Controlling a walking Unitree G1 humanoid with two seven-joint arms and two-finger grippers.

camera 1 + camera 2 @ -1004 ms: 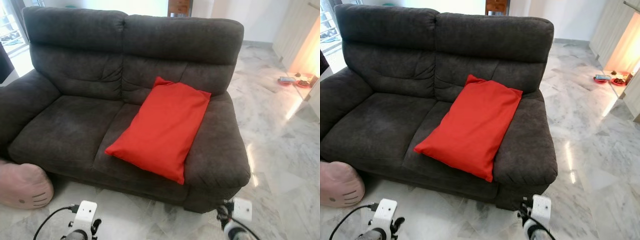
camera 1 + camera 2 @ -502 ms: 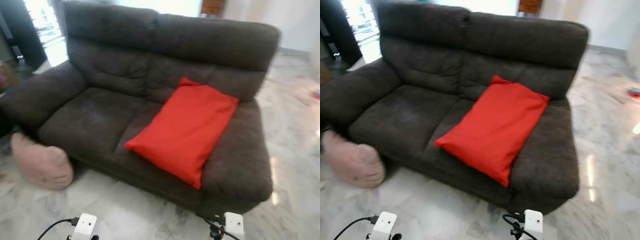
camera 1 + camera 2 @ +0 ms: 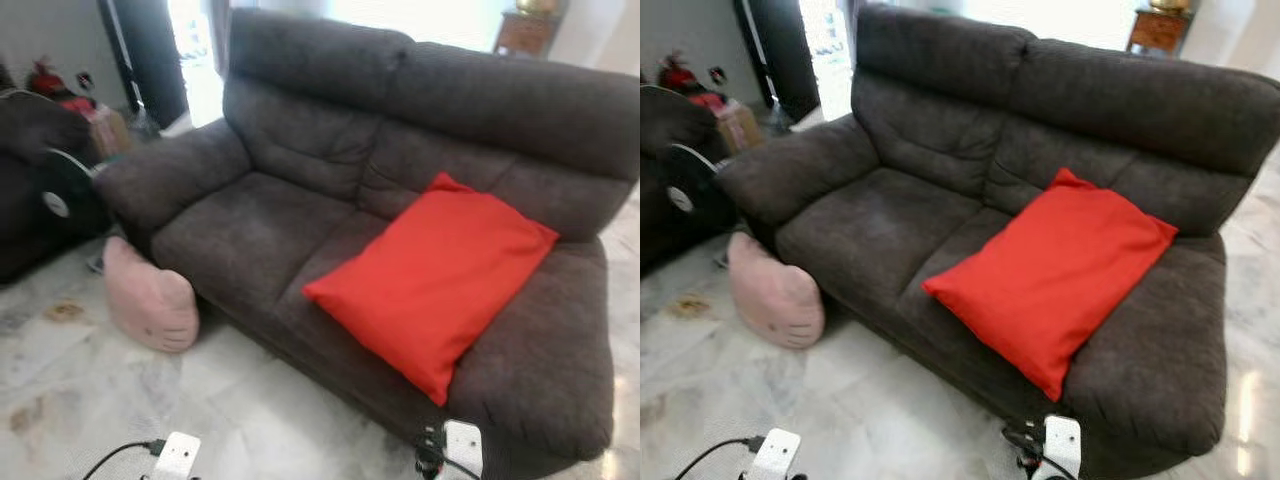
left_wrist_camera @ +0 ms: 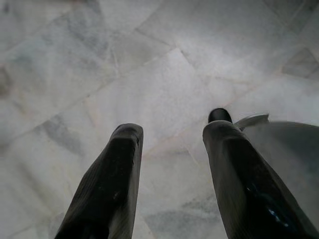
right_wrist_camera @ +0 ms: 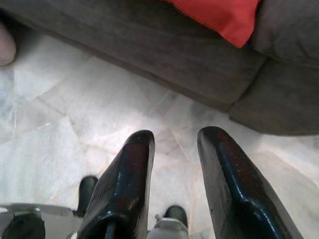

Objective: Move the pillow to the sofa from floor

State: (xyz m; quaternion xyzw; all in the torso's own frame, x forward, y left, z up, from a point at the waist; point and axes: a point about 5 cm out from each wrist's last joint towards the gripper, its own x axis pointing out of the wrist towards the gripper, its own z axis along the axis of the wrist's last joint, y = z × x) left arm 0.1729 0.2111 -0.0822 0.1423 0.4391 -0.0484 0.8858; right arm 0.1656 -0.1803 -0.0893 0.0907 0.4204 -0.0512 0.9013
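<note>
A pink round pillow [image 3: 150,300] lies on the marble floor, leaning against the front left corner of the dark grey sofa [image 3: 250,215]. A red pillow [image 3: 435,280] rests tilted on the sofa's right seat. Both arms hang low near the floor in front of the sofa. My left gripper [image 4: 172,132] is open over bare marble, with nothing between its fingers. My right gripper [image 5: 174,137] is open too, pointing at the floor beside the sofa's front, with the red pillow's corner [image 5: 219,15] beyond it.
A black fan [image 3: 55,195] and a dark chair stand to the left of the sofa. A wooden cabinet [image 3: 525,30] is behind it. A black cable [image 3: 115,458] runs to my left wrist. Open marble floor [image 3: 90,380] lies before the pink pillow.
The camera has turned left, so the sofa and red pillow shift right in the picture and the fan comes into view. Both arms still hang low.
</note>
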